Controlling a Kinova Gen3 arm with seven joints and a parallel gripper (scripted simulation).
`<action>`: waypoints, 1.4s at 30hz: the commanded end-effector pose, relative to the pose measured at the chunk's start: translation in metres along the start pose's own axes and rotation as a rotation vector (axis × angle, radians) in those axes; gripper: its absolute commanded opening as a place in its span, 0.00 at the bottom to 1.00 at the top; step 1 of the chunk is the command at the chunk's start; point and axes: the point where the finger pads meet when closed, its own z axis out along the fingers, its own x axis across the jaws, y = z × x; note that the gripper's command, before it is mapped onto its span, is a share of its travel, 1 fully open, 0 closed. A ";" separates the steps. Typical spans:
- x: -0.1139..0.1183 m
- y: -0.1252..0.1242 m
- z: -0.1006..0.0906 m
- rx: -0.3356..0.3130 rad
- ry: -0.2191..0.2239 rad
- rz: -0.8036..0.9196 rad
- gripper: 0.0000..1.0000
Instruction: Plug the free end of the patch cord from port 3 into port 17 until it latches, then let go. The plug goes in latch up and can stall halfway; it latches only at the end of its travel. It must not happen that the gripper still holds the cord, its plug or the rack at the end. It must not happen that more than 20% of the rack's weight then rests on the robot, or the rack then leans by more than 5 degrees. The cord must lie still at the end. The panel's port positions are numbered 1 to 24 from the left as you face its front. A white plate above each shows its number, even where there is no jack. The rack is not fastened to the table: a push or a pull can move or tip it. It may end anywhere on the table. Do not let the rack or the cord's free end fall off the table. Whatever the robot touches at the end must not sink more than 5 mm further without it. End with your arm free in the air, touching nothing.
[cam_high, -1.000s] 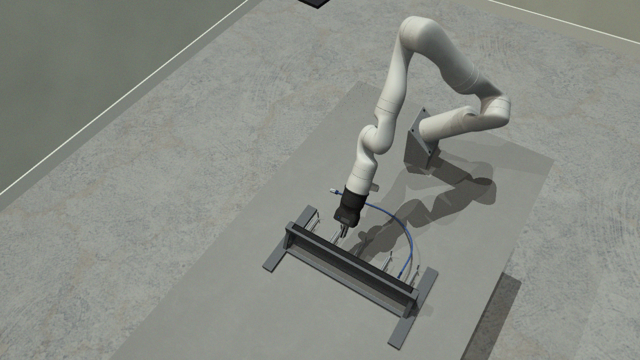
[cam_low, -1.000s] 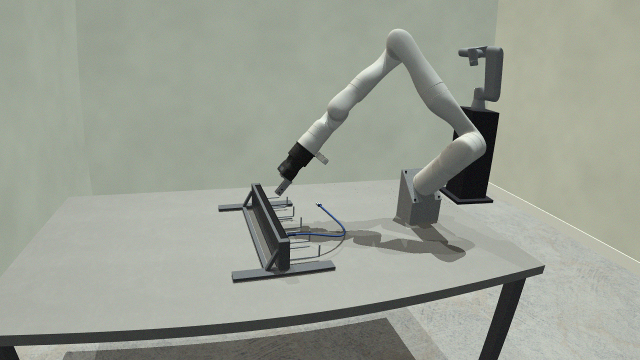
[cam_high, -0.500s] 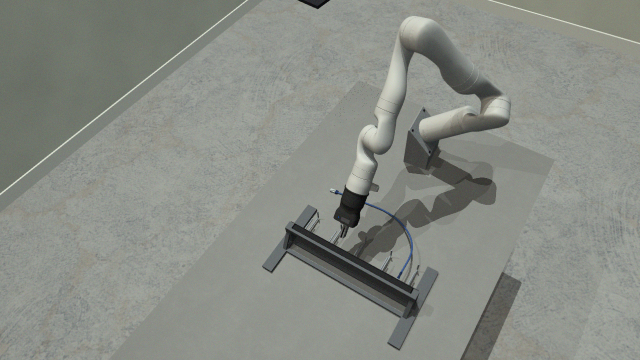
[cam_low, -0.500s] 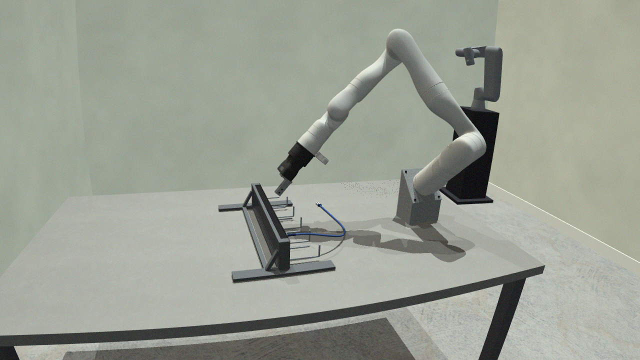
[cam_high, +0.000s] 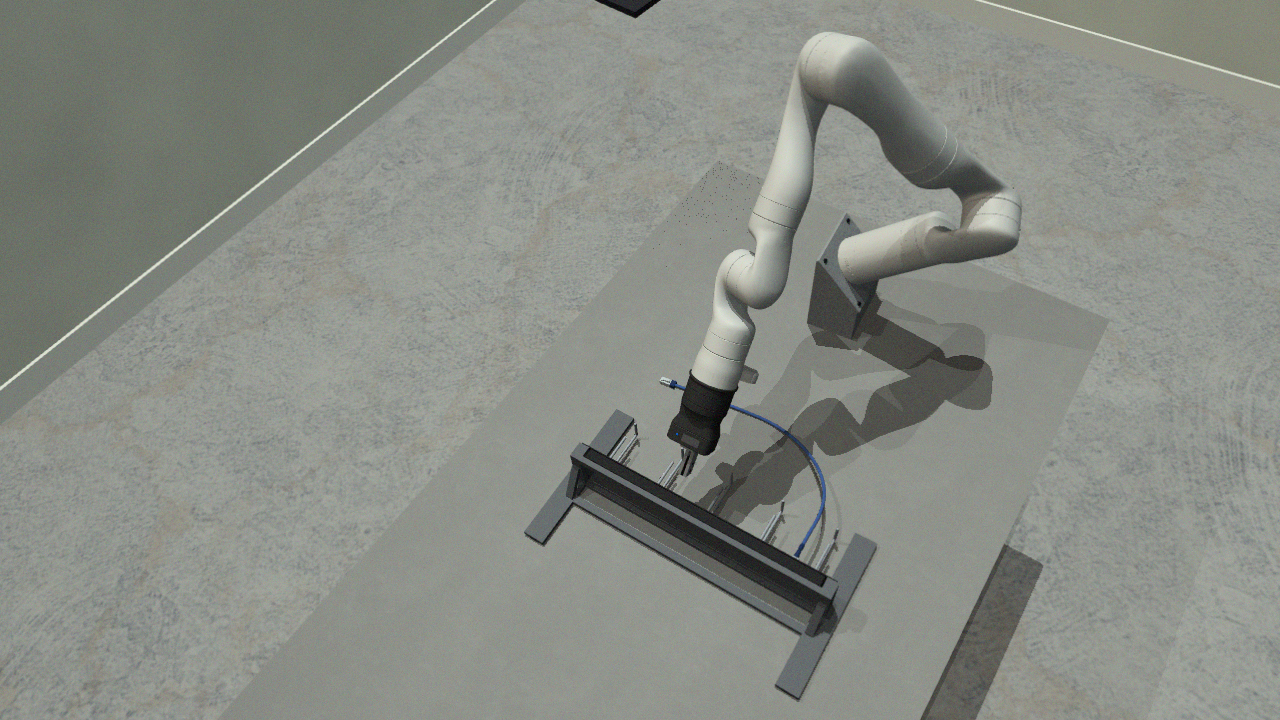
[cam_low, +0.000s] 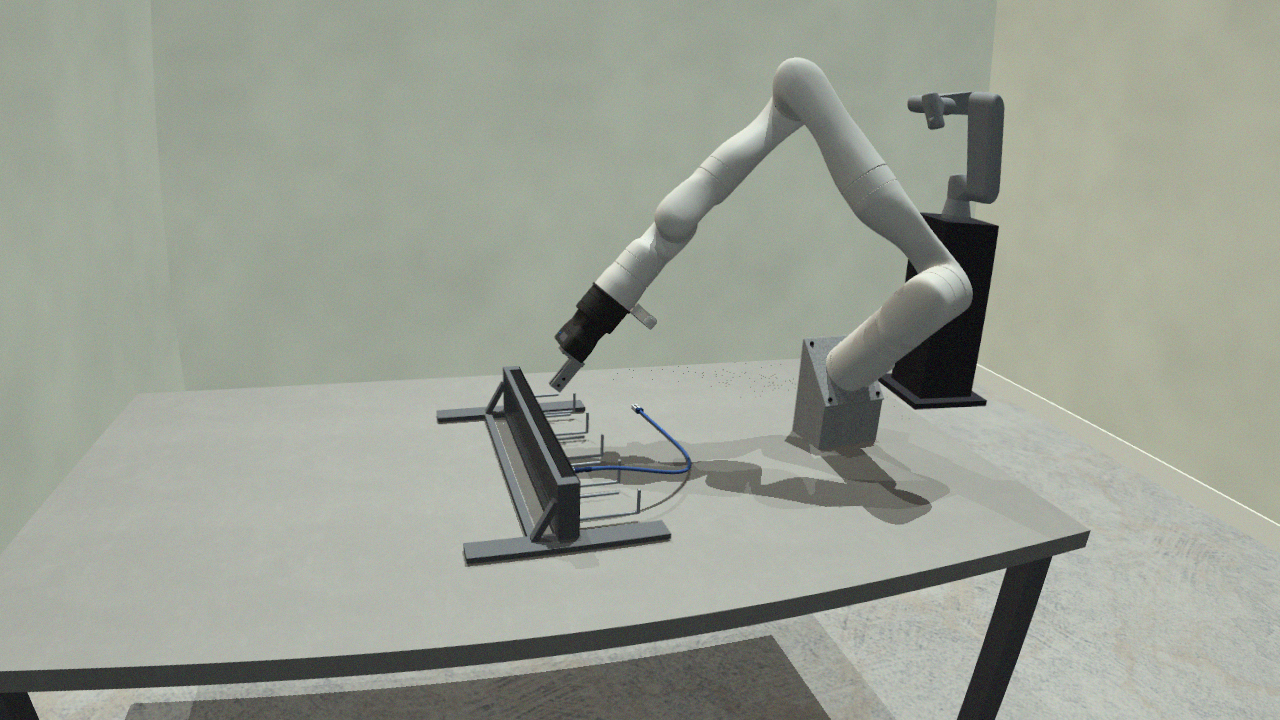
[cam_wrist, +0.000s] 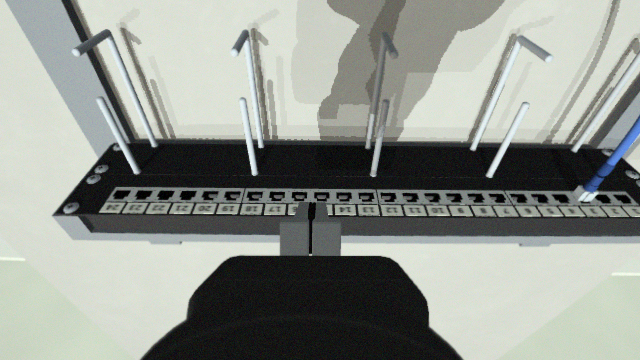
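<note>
The rack (cam_high: 546, 519) (cam_low: 566, 514) (cam_wrist: 200, 225) stands upright on its feet. The blue patch cord (cam_high: 822, 488) (cam_low: 662, 469) (cam_wrist: 626, 145) runs from port 3 and curves behind the arm in the top view. Its free plug (cam_high: 667, 382) (cam_low: 636, 408) is away from the panel, near the rack's high-numbered end, and out of the wrist view. Port 17 (cam_wrist: 277, 196) is empty, with its number plate visible. My gripper (cam_high: 686, 469) (cam_low: 558, 385) (cam_wrist: 312, 219) is shut and empty, near the panel's top, and its fingers cover the plates around 15 and 16 in the wrist view.
Paired metal rods (cam_wrist: 248, 137) (cam_wrist: 380, 137) stick out from the panel front, the longer ones with bent tips. The table (cam_high: 429, 555) (cam_low: 268, 537) extends beyond both rack feet. The arm's base (cam_high: 836, 300) (cam_low: 836, 420) stands across from the panel front.
</note>
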 end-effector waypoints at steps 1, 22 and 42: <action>0.000 0.004 -0.003 -0.010 0.000 0.015 0.00; 0.002 0.001 -0.127 -0.004 0.006 0.015 0.00; -0.014 0.004 -0.141 -0.006 0.005 0.011 0.00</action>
